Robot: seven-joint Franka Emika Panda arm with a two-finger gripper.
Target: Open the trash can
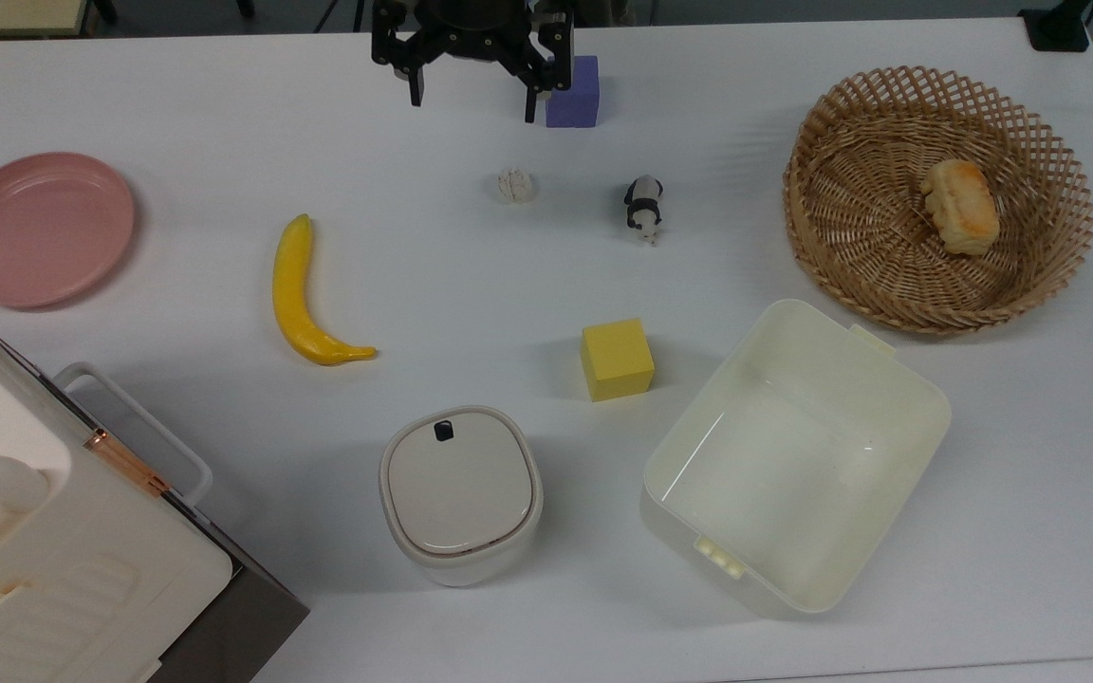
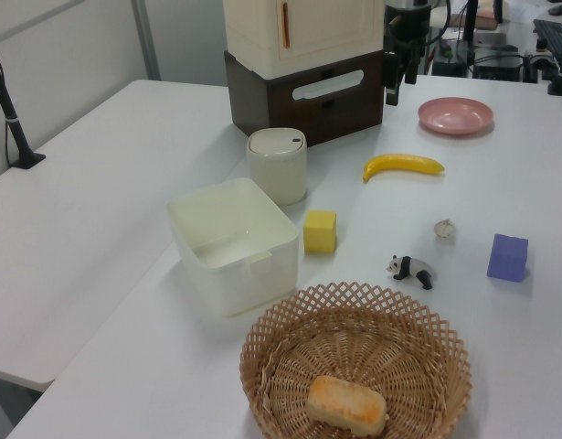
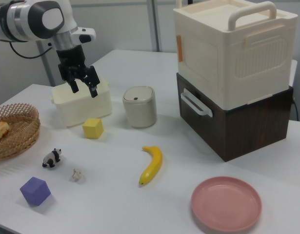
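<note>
Sitting shut near the bottom middle of the top view, the trash can (image 1: 460, 493) has its flat beige-grey lid (image 1: 459, 484) down and level, with 1 small black button (image 1: 443, 431) at the lid's far edge in that view. Just to its right in the top view stand the yellow cube (image 1: 617, 359) and the lidless cream tub (image 1: 793, 453); to its left sits the white appliance (image 1: 53, 531) with a handle. Farther up lies the banana (image 1: 305, 294), and beyond it the small white lump (image 1: 515, 185), the panda figure (image 1: 643, 207) and the purple block (image 1: 573, 92).

The gripper (image 1: 475, 81) hangs at the top edge of the top view, well apart from the can and raised above the table (image 1: 224, 114), its 2 fingers spread apart with nothing between them.

My judgement: the task is at its opening step, the reach not yet made. Next the arm should travel across the table to above the lid, pass between the banana and cube, and bring a fingertip down squarely on the button. A press off the button would likely just push on the lid.
</note>
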